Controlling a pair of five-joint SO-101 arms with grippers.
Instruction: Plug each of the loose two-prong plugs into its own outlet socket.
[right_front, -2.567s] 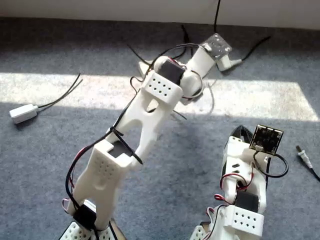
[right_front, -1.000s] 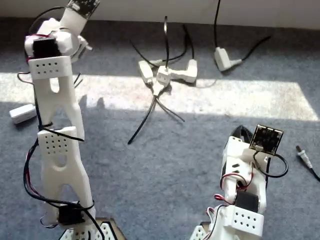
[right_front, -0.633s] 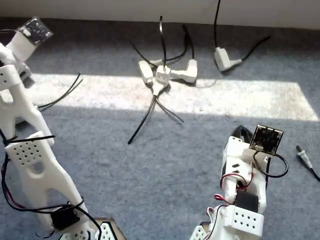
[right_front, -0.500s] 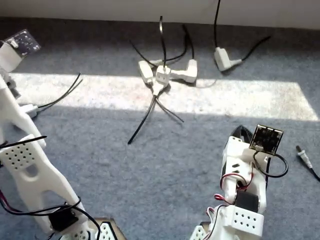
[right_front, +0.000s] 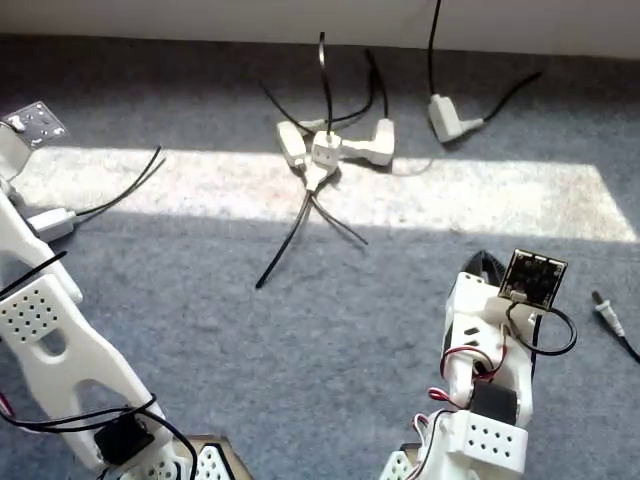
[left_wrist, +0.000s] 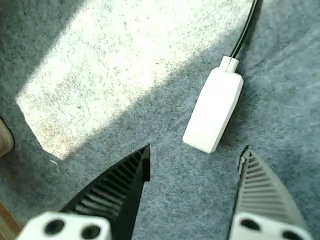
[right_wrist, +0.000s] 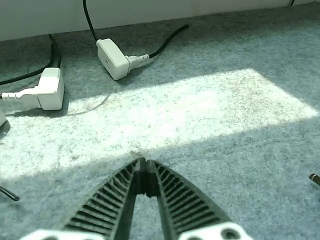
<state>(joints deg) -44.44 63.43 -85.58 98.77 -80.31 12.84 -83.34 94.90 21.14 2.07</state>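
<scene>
Grey carpet (right_front: 200, 330) carries five white outlet blocks (right_front: 375, 140). The left-edge block (left_wrist: 214, 116) lies just ahead of the gap of the open left gripper (left_wrist: 196, 149). The right gripper (right_wrist: 146, 165) is closed and empty.

Three white corded connectors (right_front: 325, 150) clustered touching, white angled plug (right_front: 445, 118) near cluster's right, white oblong block (left_wrist: 212, 117) lying flat well left, small black-corded plug (right_front: 603, 308) well right.

grey carpet (right_front: 350, 330); sunlit band (right_front: 500, 200); white wall (right_front: 200, 15)
</scene>
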